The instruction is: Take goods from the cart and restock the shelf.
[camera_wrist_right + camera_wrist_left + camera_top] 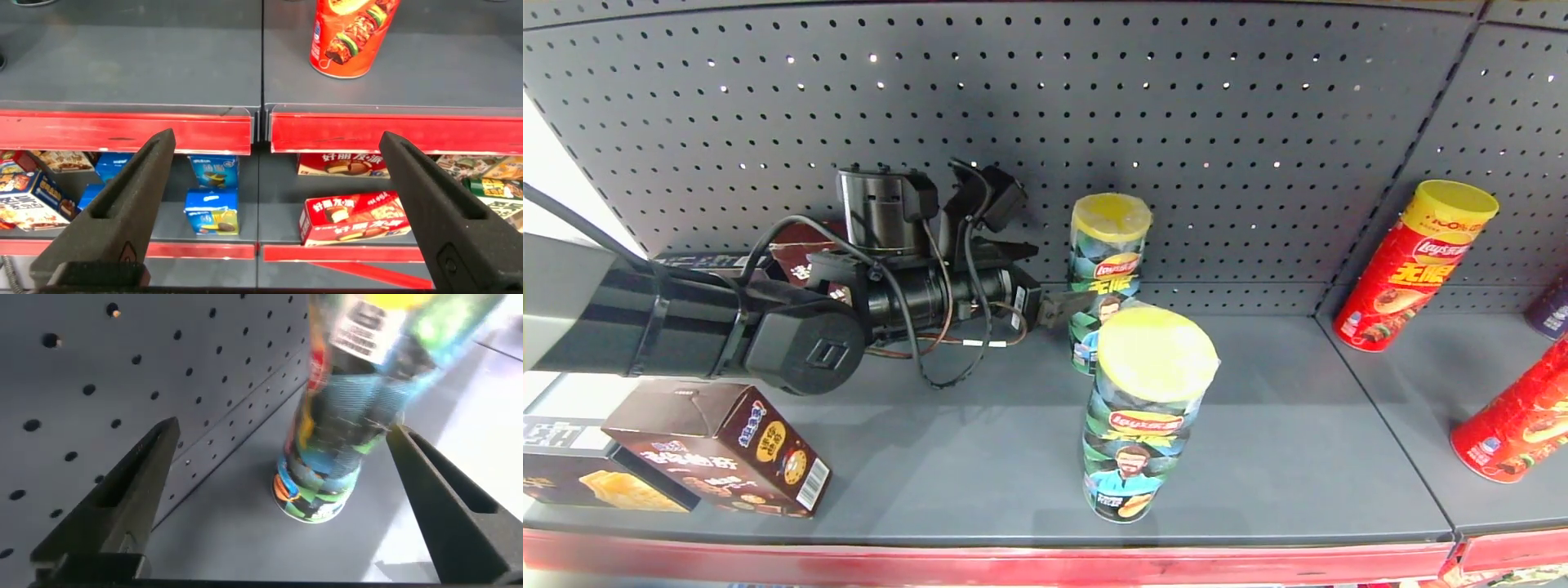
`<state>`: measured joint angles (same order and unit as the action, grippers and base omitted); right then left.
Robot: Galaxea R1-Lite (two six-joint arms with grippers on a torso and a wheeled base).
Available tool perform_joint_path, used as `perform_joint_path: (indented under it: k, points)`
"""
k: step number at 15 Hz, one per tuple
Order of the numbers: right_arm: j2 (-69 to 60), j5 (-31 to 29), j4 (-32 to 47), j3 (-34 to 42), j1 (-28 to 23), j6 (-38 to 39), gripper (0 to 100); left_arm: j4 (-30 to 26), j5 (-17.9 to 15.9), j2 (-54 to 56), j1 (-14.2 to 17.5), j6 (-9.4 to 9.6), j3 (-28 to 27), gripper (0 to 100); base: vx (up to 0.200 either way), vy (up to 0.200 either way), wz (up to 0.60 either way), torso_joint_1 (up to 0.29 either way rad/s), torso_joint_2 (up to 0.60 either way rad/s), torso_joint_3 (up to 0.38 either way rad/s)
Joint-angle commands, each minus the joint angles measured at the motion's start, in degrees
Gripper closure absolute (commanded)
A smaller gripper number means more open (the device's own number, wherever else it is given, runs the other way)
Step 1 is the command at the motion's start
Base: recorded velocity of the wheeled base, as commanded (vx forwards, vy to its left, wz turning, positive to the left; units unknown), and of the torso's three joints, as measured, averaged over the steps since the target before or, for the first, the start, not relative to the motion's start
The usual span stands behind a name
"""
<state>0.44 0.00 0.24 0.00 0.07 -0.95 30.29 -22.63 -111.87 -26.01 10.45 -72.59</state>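
Two wedge-shaped left fingers (131, 490) stand apart facing the glossy cylindrical rear can (1107, 253), perhaps touching; right fingers (122, 204) likewise apart.

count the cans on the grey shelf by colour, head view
green cans: 2
red cans: 2
purple can, cut off at the edge, so probably a can: 1
total: 5
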Motion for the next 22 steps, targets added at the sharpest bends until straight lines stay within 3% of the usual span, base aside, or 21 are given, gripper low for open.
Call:
perform_joint_path:
  k: [1, 10, 17, 20, 22]
  points:
    - [0.09, 0.0, 0.02, 0.0, 0.01, -0.02, 0, 0.03, 0.04, 0.08, 0.17, 0.01, -0.09, 0, 0.0, 0.0, 0.0, 0.0, 0.0, 0.0]
    - [0.09, 0.0, 0.02, 0.0, 0.01, -0.02, 0, 0.12, 1.27, -0.19, 2.2, 0.01, 0.26, 0, 0.0, 0.0, 0.0, 0.0, 0.0, 0.0]
    - [0.09, 0.0, 0.02, 0.0, 0.01, -0.02, 0, 0.29, 1.8, 2.36, 1.58, 0.01, 3.25, 0, 0.0, 0.0, 0.0, 0.0, 0.0, 0.0]
    - [0.09, 0.0, -0.07, 0.0, 0.01, -0.02, 0, -0.59, 3.29, 4.73, 0.97, 0.01, 4.74, 0, 0.0, 0.0, 0.0, 0.0, 0.0, 0.0]
    - [0.09, 0.0, 0.02, 0.0, 0.01, 0.07, 0, -3.22, 6.98, 5.44, -0.53, -0.08, 4.39, 0, 0.0, 0.0, 0.0, 0.0, 0.0, 0.0]
